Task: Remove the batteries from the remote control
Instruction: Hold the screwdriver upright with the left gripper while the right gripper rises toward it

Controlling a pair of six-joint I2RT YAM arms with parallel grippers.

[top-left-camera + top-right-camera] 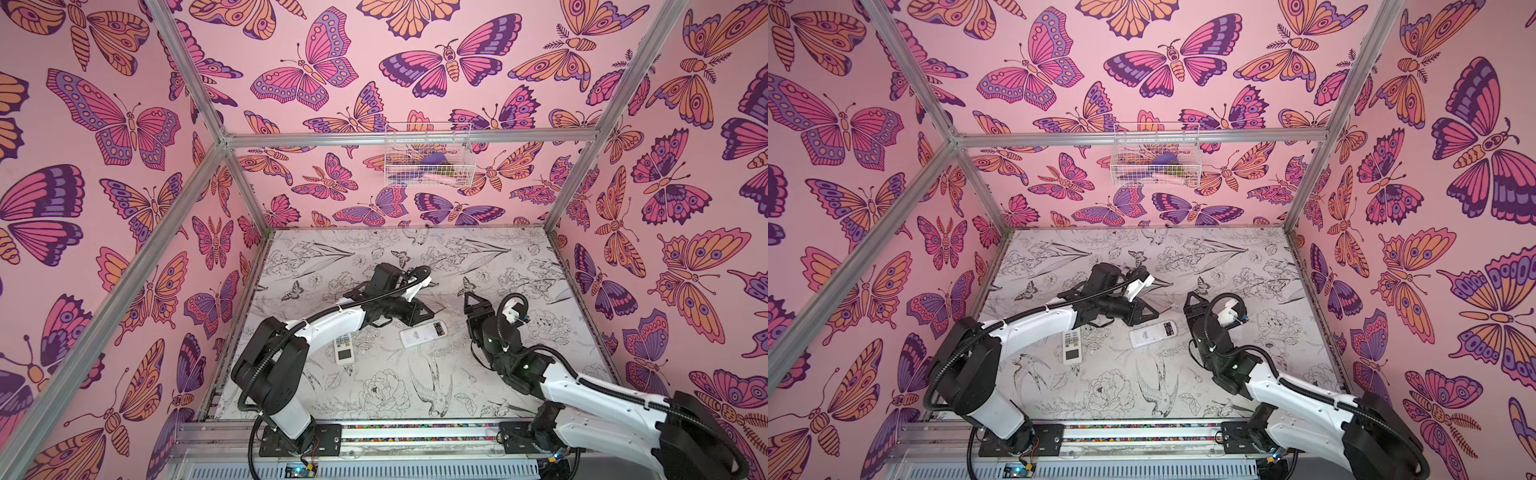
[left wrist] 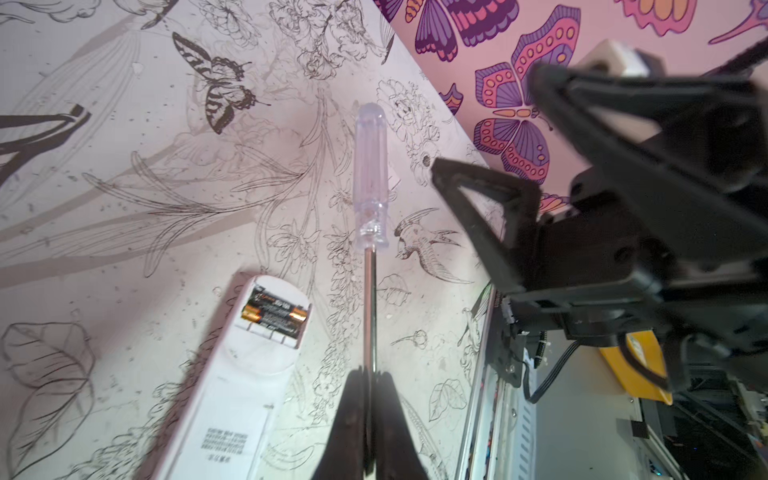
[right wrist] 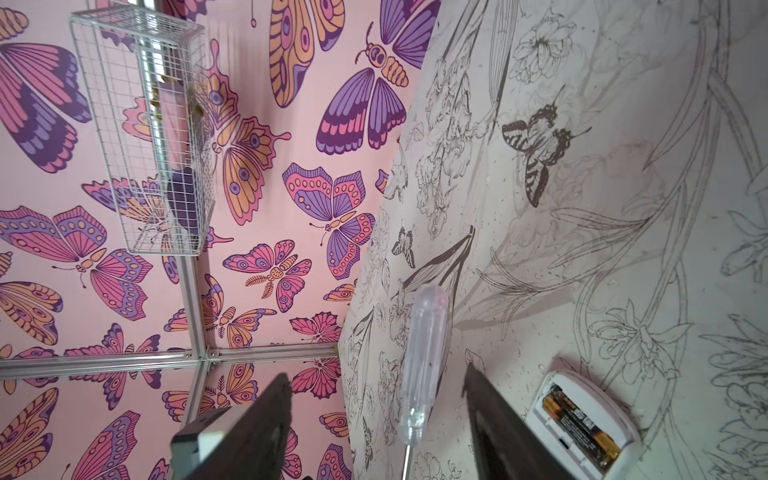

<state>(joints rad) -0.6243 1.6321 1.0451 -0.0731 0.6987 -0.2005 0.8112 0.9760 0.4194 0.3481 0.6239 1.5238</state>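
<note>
The batteries [image 2: 274, 318], two black cells with copper ends, lay side by side in the uncovered battery compartment [image 3: 579, 419] at the rounded end of the white remote control [image 1: 422, 333], which lay back-up on the table [image 1: 374, 399]. They looked small, stiff and smooth, light enough to lift easily but likely to roll and slip once free. Since they sat snug in their bay, the better purchase was probably at one end, levered up first and then pinched across the body. Just beside that end of the remote, the left gripper [image 2: 370, 376] was clenched on the metal shaft of the clear-handled screwdriver [image 2: 370, 178]. The right gripper [image 3: 376, 374] stood released, its jaws spread wide on either side of the handle without touching it. A second remote [image 1: 1072, 347], face up, lay near the first remote's label end, partly under the left arm; its batteries could not be seen. Well apart from the remote, on the back wall, a white wire basket [image 1: 428, 156] held a purple item and a few others too small to name.
</note>
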